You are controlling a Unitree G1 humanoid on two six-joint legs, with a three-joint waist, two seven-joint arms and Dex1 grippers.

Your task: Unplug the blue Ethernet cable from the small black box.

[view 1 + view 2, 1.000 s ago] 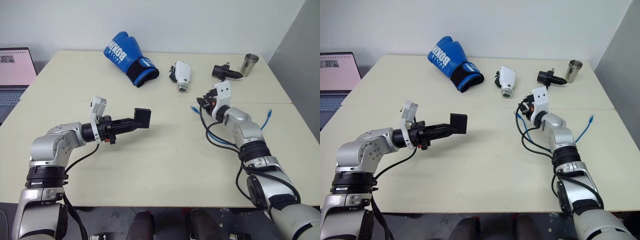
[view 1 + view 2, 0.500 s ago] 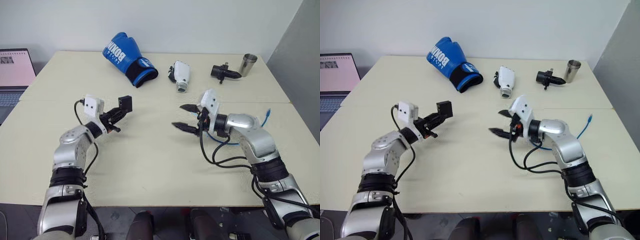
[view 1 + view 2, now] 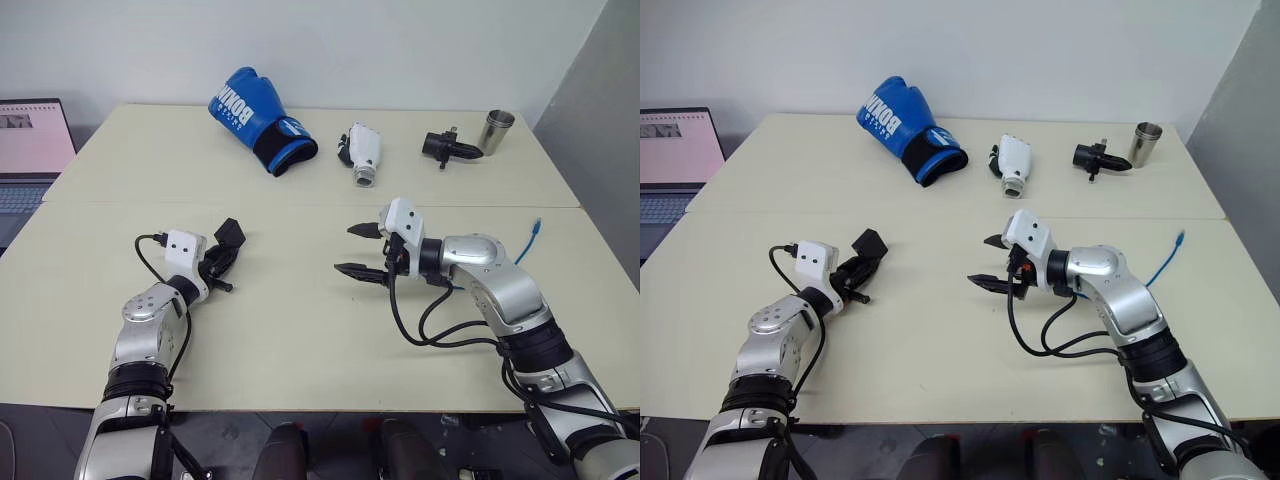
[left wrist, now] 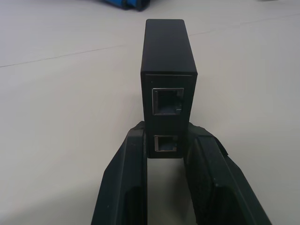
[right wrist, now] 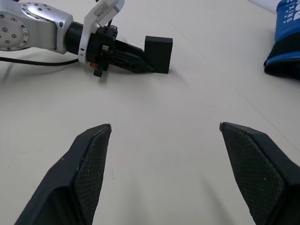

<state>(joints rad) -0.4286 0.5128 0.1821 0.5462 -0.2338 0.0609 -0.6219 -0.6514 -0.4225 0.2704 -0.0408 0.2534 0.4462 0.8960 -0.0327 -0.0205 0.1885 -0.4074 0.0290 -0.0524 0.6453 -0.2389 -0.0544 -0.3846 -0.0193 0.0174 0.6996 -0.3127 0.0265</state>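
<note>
Left wrist view is showing the left hand [image 4: 164,154] clamping the small black box [image 4: 168,70] between its two fingers, both ports facing the camera and standing empty. From the head views, the right hand [image 3: 362,250] is hovering over the desk [image 3: 300,330] with its fingers spread wide and holding nothing, pointing across at the box. The blue Ethernet cable [image 3: 527,240] is lying behind the right arm (well apart from the box), one plug near the desk's right edge. Bare desk is lying between the hands. Farther back are sitting a boxing glove [image 3: 255,115] and metal cup [image 3: 497,130].
</note>
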